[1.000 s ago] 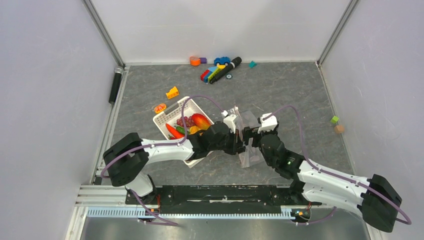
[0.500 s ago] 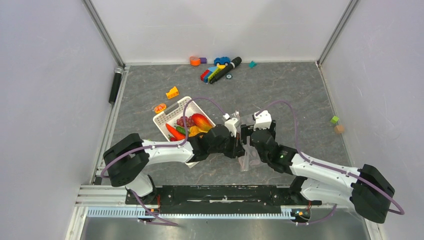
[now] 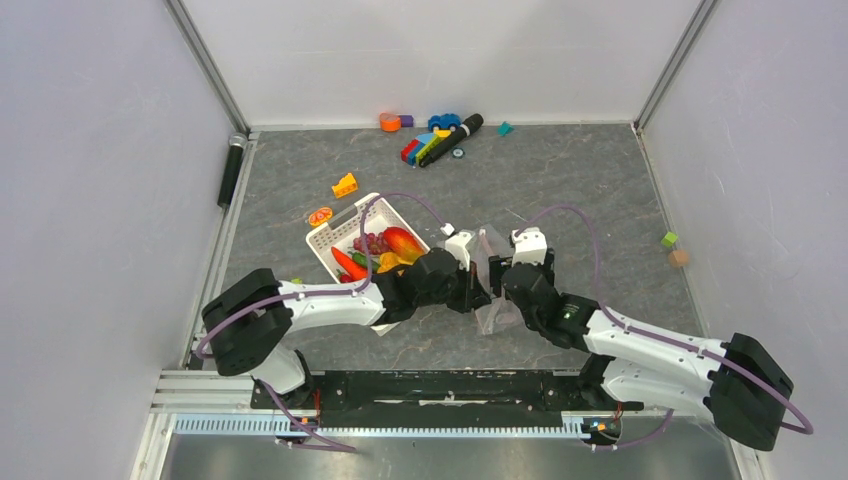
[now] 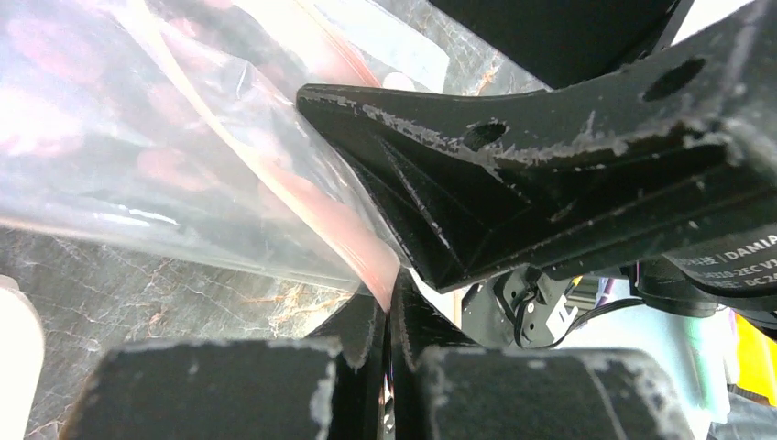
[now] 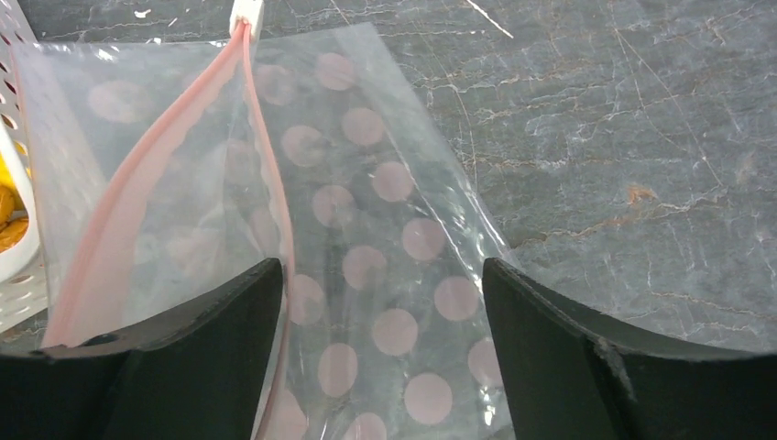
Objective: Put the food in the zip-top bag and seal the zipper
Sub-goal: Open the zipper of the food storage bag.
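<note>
The left gripper [image 4: 389, 307] has its fingers pressed together on the pink zipper [image 4: 365, 249] edge of the zip-top bag [image 4: 137, 137]. The clear film fans out from the pinch towards the left in the wrist view. A black finger [image 4: 513, 174] of the other arm sits right above that pinch, very close to it; whether it touches the plastic cannot be told.

The right gripper [image 5: 380, 275] is spread wide, one finger on each side of the bag. The dotted film fills the gap between them. From there the zipper runs away from the gripper as two pink lines that part near the fingers and meet at a small white slider [image 5: 246, 13] at the far end. Whether the bag rests on the table [image 3: 560, 180] or hangs lifted cannot be told.

From above, the two grippers meet over the middle of the table, with the bag between and just near of them. The food [image 3: 385, 245] lies in a white slotted basket [image 3: 332, 233] just left of the bag, behind the left arm: a red chilli, purple grapes and a red-and-yellow mango among it. The basket's rim also shows at the left edge of the right wrist view, next to the bag.

Farther off, a cluster of coloured blocks and a toy car [image 3: 432, 137] lies at the far edge. A yellow block [image 3: 345, 185] sits far-left of the basket.
</note>
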